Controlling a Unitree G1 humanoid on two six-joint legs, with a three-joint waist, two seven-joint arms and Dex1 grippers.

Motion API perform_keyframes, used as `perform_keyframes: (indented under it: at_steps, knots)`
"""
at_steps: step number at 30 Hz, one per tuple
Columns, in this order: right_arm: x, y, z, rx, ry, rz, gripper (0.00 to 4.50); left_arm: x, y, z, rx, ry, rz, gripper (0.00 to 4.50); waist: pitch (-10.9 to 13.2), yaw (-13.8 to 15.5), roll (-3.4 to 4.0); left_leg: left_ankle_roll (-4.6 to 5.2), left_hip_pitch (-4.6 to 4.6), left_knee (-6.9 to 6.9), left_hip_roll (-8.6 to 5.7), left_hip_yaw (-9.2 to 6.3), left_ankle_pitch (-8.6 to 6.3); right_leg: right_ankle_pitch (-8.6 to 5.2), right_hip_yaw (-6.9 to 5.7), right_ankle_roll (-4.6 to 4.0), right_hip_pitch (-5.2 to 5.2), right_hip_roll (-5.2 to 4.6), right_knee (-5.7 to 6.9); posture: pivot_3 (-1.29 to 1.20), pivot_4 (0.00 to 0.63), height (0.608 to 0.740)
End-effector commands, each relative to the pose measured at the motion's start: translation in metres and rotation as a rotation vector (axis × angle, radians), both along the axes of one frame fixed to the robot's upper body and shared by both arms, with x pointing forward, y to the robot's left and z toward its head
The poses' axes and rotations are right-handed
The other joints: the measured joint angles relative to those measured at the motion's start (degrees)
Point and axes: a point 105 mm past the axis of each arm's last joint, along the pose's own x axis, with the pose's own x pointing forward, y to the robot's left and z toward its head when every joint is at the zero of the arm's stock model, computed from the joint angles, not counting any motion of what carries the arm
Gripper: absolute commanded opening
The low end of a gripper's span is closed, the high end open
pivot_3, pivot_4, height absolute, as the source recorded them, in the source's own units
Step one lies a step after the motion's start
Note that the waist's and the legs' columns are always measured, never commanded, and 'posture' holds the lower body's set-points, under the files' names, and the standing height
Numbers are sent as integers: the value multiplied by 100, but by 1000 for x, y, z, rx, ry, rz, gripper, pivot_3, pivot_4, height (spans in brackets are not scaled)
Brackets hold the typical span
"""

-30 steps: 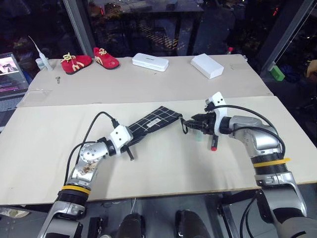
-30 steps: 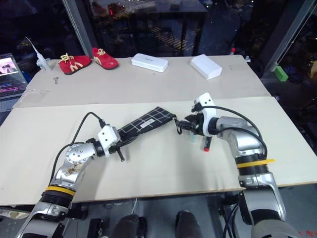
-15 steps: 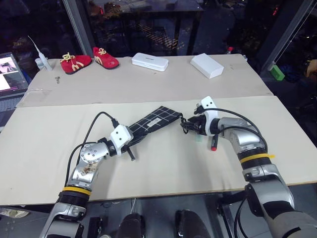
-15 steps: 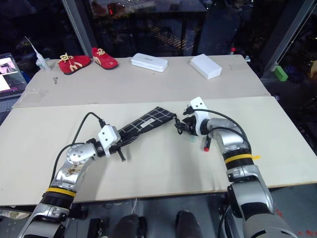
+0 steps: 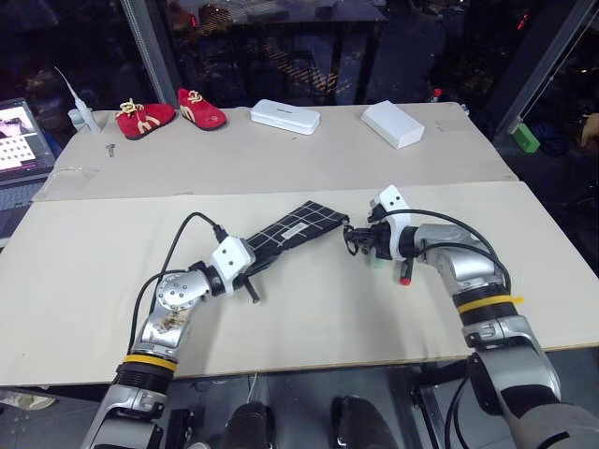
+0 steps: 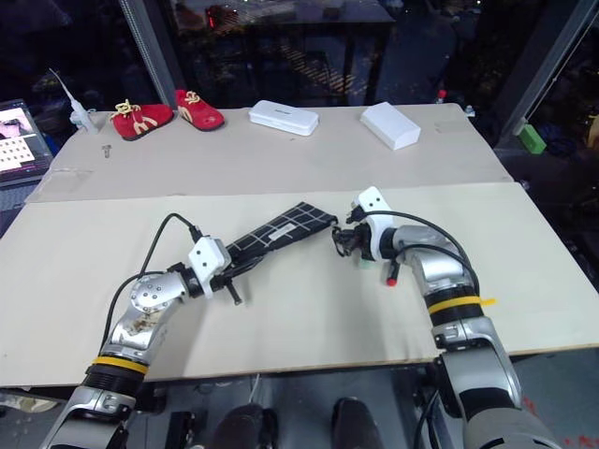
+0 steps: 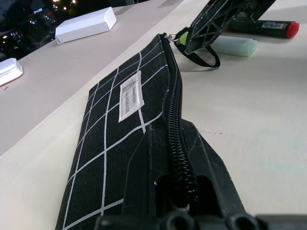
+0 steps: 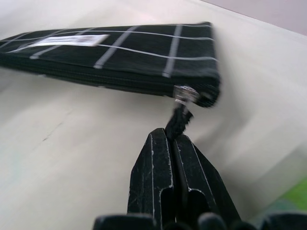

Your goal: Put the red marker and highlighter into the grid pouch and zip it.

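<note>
Held up off the tabletop (image 5: pixel 309 309), the grid pouch (image 5: pixel 295 229) is clamped at one end by left fingers (image 7: pixel 177 191); right fingers (image 8: pixel 168 177) pinch its zipper pull (image 8: pixel 181 115). Highlighter (image 7: pixel 235 46) and red marker (image 7: pixel 268 28) sit half-hidden behind them.

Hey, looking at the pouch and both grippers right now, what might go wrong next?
The right gripper pinches only the thin black wrist loop by the zipper pull; it may slip when pulled. The left gripper clamps just one end of the grid pouch, so it may shift. The highlighter and red marker lie close by and may get knocked.
</note>
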Motion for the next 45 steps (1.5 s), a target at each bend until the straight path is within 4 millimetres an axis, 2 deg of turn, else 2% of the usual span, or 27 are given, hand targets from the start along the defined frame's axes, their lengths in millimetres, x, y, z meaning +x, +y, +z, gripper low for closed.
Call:
perform_keyframes:
  at_steps: [1,8,11,17,22,25,29,31,37,40,45]
  knots:
    - [-15,22,19,24,-47,119,26,1,-5,9,-26,-30,-7,0,0,-1,0,0,0,0,0,0,0,0,0,0,0,0,0,0,150,740]
    - [-36,66,20,31,-35,248,26,3,-10,9,-37,-26,-16,0,0,-9,0,0,5,0,0,-4,0,0,1,-1,0,5,3,0,150,740]
    - [-56,90,21,19,-29,385,26,5,-14,10,-46,-27,-24,0,0,-1,0,0,1,0,-2,-5,0,0,-1,-1,0,3,1,0,150,740]
    - [-69,107,21,-1,-29,501,26,5,-18,8,-45,-23,-40,0,0,23,0,0,-1,5,-8,-7,0,0,-4,0,3,-1,-2,0,150,740]
    - [-65,119,29,53,-42,490,26,6,-18,10,-42,-26,-46,0,0,-1,0,0,1,4,-6,-7,0,0,-4,-1,1,3,1,0,150,740]
    - [-47,110,23,23,-70,389,26,6,-17,11,-42,-27,-44,0,0,-1,0,0,3,2,-5,-6,0,0,-5,-1,2,6,2,0,150,740]
    - [-43,88,26,37,-64,339,1200,4,-15,8,-34,-26,-42,0,0,6,0,0,-2,4,-7,-5,0,0,-4,-1,0,2,0,0,150,740]
    - [-48,74,30,37,-69,345,1760,5,-13,9,-36,-29,-29,0,0,34,0,0,-3,4,-8,-5,0,0,-5,-1,1,0,-1,0,150,740]
    - [-72,27,59,101,-50,359,3897,4,-8,10,-40,-30,-7,0,1,64,-2,0,-6,3,-7,-7,0,0,-5,0,1,-4,-11,0,150,740]
    - [-80,2,75,99,-84,340,3897,3,-5,11,-43,-30,7,0,2,66,-3,0,-1,1,-5,-13,-1,0,-5,-1,3,2,-8,0,150,740]
    - [-70,-49,99,74,-203,120,3897,2,-2,11,-50,-28,21,0,3,75,-5,0,2,2,-6,-11,-1,0,-2,-2,5,0,-9,0,150,740]
